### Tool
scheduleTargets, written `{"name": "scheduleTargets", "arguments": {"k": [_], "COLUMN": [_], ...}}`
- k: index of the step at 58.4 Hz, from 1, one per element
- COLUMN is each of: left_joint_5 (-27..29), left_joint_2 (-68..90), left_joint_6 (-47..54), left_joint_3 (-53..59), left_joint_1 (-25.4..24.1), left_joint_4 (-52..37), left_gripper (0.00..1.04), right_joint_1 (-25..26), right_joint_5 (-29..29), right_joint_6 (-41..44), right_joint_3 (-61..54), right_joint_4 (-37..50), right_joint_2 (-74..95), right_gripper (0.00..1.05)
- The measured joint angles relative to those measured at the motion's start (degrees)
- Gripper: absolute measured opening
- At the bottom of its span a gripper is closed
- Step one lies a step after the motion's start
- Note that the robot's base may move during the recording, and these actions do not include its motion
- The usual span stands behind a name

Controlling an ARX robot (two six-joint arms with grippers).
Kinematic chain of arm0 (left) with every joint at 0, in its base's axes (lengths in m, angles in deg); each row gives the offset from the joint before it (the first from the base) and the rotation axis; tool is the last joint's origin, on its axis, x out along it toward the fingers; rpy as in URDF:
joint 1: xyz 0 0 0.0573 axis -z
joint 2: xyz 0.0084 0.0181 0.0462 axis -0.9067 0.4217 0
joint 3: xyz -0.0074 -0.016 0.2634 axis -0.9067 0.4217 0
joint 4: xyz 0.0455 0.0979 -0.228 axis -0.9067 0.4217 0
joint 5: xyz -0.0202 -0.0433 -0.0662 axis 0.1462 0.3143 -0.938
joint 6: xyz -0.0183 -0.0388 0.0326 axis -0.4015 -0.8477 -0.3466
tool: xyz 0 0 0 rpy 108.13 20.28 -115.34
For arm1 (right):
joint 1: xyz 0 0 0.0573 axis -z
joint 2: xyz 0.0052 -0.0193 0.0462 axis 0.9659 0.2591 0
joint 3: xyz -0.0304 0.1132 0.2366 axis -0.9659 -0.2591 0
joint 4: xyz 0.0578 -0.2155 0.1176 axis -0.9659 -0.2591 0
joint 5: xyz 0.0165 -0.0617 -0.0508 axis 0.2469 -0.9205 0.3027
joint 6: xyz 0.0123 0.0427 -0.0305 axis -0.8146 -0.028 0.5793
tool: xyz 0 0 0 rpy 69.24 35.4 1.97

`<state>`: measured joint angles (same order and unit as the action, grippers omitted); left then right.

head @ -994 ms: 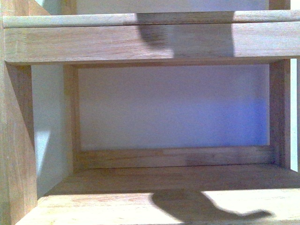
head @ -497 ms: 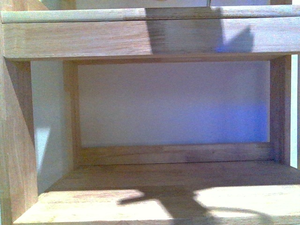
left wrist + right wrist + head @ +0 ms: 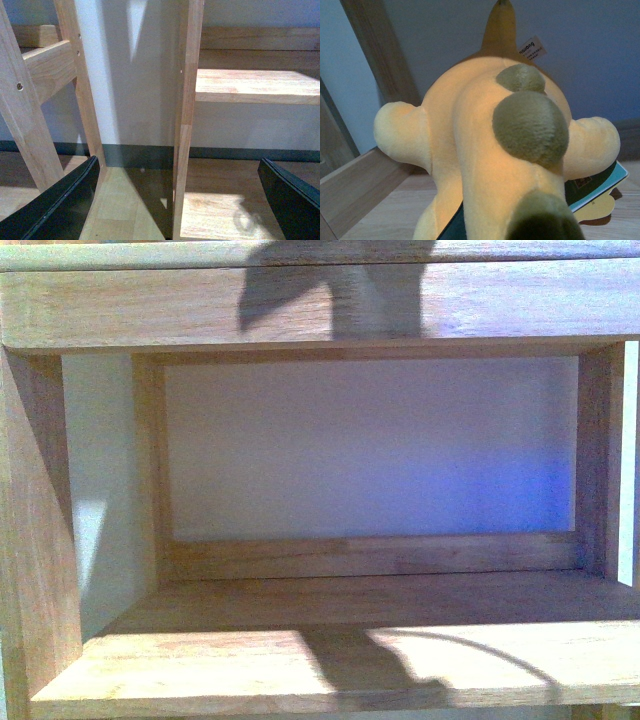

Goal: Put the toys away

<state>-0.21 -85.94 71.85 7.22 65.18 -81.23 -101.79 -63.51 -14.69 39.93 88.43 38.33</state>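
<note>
The plush toy (image 3: 470, 145) is orange-yellow with olive spots and fills the right wrist view, with stubby limbs out to both sides. A white label (image 3: 532, 48) and a teal card tag (image 3: 600, 187) hang from it. My right gripper is shut on it, with its fingers hidden under the plush. The toy hangs over a wooden shelf board (image 3: 375, 210). My left gripper (image 3: 175, 210) is open and empty, its black fingers (image 3: 55, 205) wide apart, low in front of a shelf upright (image 3: 187, 100). Neither the arms nor the toy show in the front view.
The front view looks into a wooden shelf compartment (image 3: 360, 590) with a pale back wall (image 3: 370, 450), a top board (image 3: 320, 305) and side uprights. Shadows lie on the top board and lower board. The left wrist view shows a shelf board (image 3: 255, 85), a slanted wooden frame (image 3: 30, 110) and wooden floor.
In the front view the shelf has shifted up in the picture, showing the lower board's front edge. The shadows on the top and lower boards have moved left and changed shape.
</note>
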Motion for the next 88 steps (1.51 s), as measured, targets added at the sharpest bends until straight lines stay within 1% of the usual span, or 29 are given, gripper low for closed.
{"name": "scheduleTargets", "arguments": {"k": [25,41,52,57,63,73,88], "left_joint_5": [0.00,0.00,0.00,0.00,0.00,0.00,0.00], "left_joint_2": [0.00,0.00,0.00,0.00,0.00,0.00,0.00], "left_joint_6": [0.00,0.00,0.00,0.00,0.00,0.00,0.00], "left_joint_3": [0.00,0.00,0.00,0.00,0.00,0.00,0.00], "left_joint_1": [0.00,0.00,0.00,0.00,0.00,0.00,0.00], "left_joint_4": [0.00,0.00,0.00,0.00,0.00,0.00,0.00], "left_gripper": [0.99,0.98,0.98,0.98,0.99,0.98,0.98], "right_joint_1": [-4.55,-7.34,-8.22,-8.20,-8.13,-7.89,-7.41], "right_joint_5": [-2.67,-2.97,-2.56,-1.79,-1.66,-1.66,-1.46], "right_joint_6": [-1.29,-2.71,-3.87,-4.59,-5.22,-5.73,-6.43], "right_joint_3": [14.32,22.64,31.21,36.81,37.44,34.49,33.00], "right_joint_4": [-6.21,-10.14,-14.16,-16.41,-16.35,-14.43,-14.21], "right_joint_2": [9.46,14.49,19.28,22.45,23.04,22.16,21.44], "right_gripper": [0.08,0.08,0.08,0.08,0.08,0.08,0.08]}}
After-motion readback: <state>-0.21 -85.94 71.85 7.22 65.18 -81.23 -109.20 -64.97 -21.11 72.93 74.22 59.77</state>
